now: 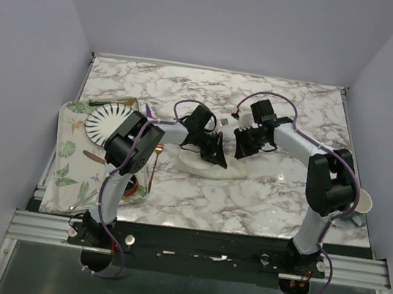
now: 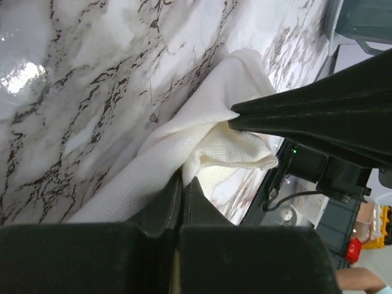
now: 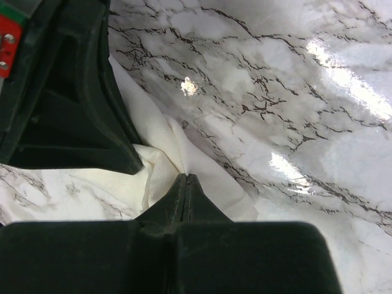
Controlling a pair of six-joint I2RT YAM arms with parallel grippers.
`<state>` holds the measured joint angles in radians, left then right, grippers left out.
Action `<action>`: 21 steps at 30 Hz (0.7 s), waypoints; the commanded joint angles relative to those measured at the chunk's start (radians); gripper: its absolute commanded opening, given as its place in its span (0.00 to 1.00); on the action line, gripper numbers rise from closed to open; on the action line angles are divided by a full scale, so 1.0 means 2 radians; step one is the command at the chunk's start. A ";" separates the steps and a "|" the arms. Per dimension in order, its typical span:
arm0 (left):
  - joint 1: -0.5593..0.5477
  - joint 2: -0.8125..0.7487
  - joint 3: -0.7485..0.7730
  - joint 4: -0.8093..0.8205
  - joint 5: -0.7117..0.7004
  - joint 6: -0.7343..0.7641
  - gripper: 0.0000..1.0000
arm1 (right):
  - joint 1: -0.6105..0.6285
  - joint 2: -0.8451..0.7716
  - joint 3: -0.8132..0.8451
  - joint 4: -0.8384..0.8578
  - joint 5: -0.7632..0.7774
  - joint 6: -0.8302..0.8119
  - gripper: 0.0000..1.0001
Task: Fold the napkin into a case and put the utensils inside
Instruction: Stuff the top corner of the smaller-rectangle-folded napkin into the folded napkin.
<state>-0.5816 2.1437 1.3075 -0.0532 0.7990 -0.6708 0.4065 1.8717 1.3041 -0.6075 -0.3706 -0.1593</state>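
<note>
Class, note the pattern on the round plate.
The plate is white with black radial stripes, clearest in the top external view.

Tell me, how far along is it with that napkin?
Nothing looks finished. The left gripper and right gripper each pinch the bunched napkin, which has no case shape yet. The fork lies off to the left, not yet put in.

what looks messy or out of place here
At the middle of the table, the napkin is bunched into a crumpled ridge, pinched between the left end effector and the right end effector rather than lying flat.
</note>
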 commanded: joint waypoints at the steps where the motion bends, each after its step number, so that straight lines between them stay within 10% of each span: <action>1: 0.008 0.045 0.004 -0.036 -0.012 0.009 0.00 | 0.003 -0.027 0.018 -0.002 -0.003 -0.009 0.00; 18: 0.015 0.039 0.000 -0.035 -0.019 -0.012 0.00 | 0.002 -0.045 -0.014 0.002 0.014 0.003 0.01; 21: 0.015 0.007 -0.024 0.038 -0.003 -0.028 0.13 | 0.002 -0.032 -0.016 0.003 0.017 0.004 0.01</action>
<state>-0.5606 2.1799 1.3380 -0.0673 0.8516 -0.7097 0.4084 1.8027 1.2934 -0.6125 -0.3378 -0.1551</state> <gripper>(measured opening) 0.033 0.009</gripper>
